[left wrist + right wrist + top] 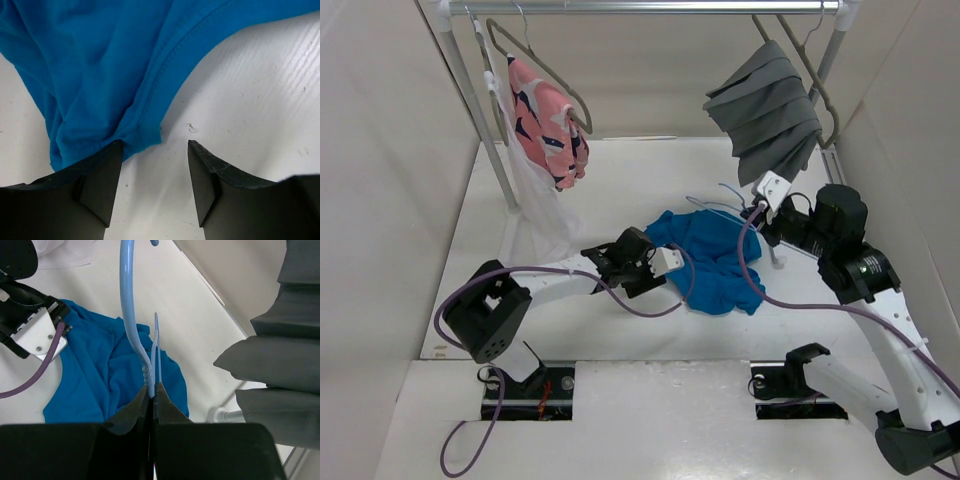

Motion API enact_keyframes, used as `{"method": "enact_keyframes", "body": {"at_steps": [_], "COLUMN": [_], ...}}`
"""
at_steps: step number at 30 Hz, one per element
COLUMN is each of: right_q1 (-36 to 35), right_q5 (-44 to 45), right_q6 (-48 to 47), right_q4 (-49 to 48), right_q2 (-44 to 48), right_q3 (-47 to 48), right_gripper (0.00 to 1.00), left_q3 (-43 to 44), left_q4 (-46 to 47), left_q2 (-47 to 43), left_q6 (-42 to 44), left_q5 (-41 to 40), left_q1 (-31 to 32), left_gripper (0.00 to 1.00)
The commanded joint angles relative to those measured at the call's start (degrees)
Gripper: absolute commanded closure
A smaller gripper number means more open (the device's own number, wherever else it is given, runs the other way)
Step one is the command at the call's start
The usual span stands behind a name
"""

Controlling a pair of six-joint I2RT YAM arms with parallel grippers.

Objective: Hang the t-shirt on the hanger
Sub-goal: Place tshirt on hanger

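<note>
The bright blue t-shirt lies crumpled on the white table, right of centre. My left gripper is low at its left edge, jaws open. In the left wrist view the left fingertip touches the t-shirt's stitched hem, and mostly bare table shows between the jaws of the left gripper. My right gripper hovers over the shirt's far right side. In its wrist view the right gripper is shut on the twisted neck of the thin light-blue hanger, above the t-shirt.
A clothes rail spans the back. A pink garment with navy marks hangs on the left, with white cloth below it. A pleated grey garment hangs close above my right gripper. Purple cables trail over the table.
</note>
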State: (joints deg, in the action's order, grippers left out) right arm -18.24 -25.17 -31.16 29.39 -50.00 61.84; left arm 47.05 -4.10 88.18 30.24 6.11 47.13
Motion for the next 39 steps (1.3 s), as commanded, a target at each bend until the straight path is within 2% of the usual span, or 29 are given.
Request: {"method": "enact_keyframes", "body": {"at_steps": [1, 3, 5, 6, 7, 11, 17, 23, 25, 26, 31, 36, 37, 39], "right_q1": [0.8, 0.8, 0.8, 0.8, 0.8, 0.8, 0.8, 0.8, 0.8, 0.8, 0.8, 0.8, 0.8, 0.8], "right_q5": [1.4, 1.4, 1.4, 1.4, 1.4, 2.0, 1.3, 1.9, 1.9, 1.9, 1.9, 1.9, 1.9, 1.2], "right_q6": [0.8, 0.8, 0.8, 0.8, 0.8, 0.8, 0.8, 1.4, 1.5, 1.5, 2.0, 2.0, 2.0, 2.0], "right_q4": [0.0, 0.0, 0.0, 0.0, 0.0, 3.2, 8.8, 9.4, 10.0, 10.0, 10.5, 10.5, 10.5, 11.0], "right_q2": [0.8, 1.4, 1.4, 1.4, 1.4, 1.9, 4.5, 7.0, 7.5, 7.5, 8.9, 9.4, 9.4, 9.4], "right_q3": [-0.4, -0.4, -0.9, -0.9, -0.9, -0.3, -0.3, -1.5, -1.5, -1.5, -2.1, -2.1, -2.1, -2.6], "right_gripper": [1.00, 1.00, 1.00, 1.00, 1.00, 1.00, 1.00, 1.00, 1.00, 1.00, 1.00, 1.00, 1.00, 1.00], "left_q3": [1.7, 0.1, -0.5, -0.6, -0.6, 0.5, 1.1, 1.6, 1.6, 1.6, 0.9, 0.9, 0.9, 1.6], "left_q4": [3.6, 5.1, 6.1, 6.6, 6.6, 4.4, 0.7, 1.3, 1.3, 0.7, 1.4, 1.9, 1.3, 0.2], "left_q2": [-0.7, -0.1, -0.1, 0.4, 0.4, -0.8, -2.7, -2.1, -1.0, 0.2, 1.6, 1.6, 1.6, 1.6], "left_q6": [-4.1, -4.1, -4.7, -4.7, -4.7, -5.2, -3.9, -4.4, -3.8, -3.8, -3.8, -3.8, -3.8, -3.8], "left_q5": [-1.6, -2.8, -3.8, -4.4, -4.4, -3.6, 1.9, 1.4, -0.2, -1.0, -4.3, -4.4, -4.4, -2.2], "left_q1": [0.0, 0.0, 0.0, 0.0, 0.0, -1.1, -1.6, -1.1, -0.3, -0.3, 0.7, 0.7, 0.7, 0.7], "left_gripper": [0.49, 0.49, 0.54, 0.59, 0.74, 1.00, 1.00, 1.00, 0.72, 0.66, 0.65, 0.84, 0.93, 1.00]}}
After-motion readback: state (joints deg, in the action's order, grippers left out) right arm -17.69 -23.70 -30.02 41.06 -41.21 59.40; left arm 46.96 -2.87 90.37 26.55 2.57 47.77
